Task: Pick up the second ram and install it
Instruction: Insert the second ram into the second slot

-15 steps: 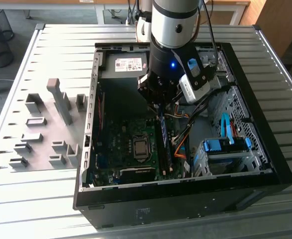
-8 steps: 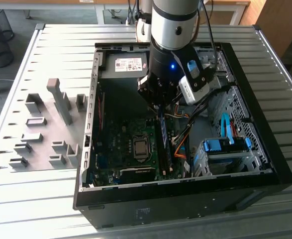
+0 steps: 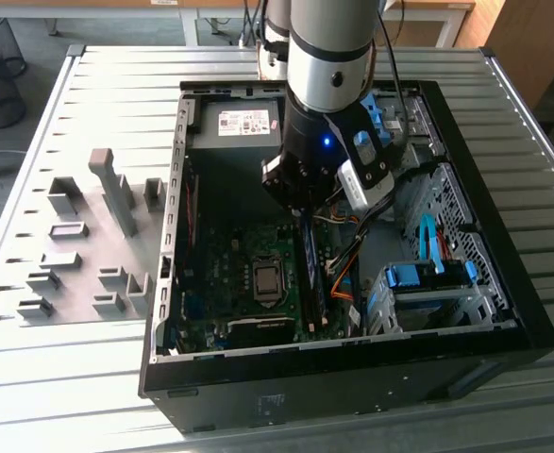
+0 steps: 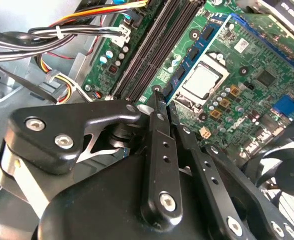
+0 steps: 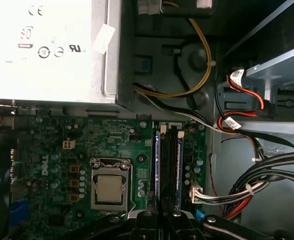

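Down inside the open computer case (image 3: 503, 311), the gripper (image 3: 300, 203) hangs just above the motherboard (image 3: 229, 274), over the end of the memory slots (image 5: 168, 160) nearest the power supply (image 3: 234, 123). Its fingers (image 4: 159, 150) stand drawn narrowly together with a blue memory stick held between them. In the first wrist view two blue-edged sticks stand upright beside the processor; the held one, likely the second ram (image 5: 179, 160), is above the slots, not yet seated.

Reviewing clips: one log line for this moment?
gripper: shut, holding a RAM stick, above RAM slots | motherboard in open PC case
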Robot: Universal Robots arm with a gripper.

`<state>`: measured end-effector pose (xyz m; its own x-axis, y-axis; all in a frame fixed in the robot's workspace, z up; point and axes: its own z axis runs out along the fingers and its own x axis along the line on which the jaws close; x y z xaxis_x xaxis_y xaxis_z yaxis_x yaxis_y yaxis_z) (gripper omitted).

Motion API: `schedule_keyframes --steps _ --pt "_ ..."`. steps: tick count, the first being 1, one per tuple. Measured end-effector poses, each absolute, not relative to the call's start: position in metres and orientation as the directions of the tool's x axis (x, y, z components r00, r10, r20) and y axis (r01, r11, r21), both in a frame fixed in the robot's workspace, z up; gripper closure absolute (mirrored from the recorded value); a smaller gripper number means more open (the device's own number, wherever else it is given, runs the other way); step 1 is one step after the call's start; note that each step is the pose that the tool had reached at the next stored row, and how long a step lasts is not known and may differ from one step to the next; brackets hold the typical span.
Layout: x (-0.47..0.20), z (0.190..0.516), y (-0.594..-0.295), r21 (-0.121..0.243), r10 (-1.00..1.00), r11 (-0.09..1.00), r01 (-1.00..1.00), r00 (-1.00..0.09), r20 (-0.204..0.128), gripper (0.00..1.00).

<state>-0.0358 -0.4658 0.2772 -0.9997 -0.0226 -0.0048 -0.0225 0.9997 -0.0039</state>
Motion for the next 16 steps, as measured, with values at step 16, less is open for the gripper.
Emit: schedule_keyframes --steps 16 --pt "-0.033 0.26 -0.475 -0.002 -0.003 1.0 -0.003 -1.0 -0.005 0.86"
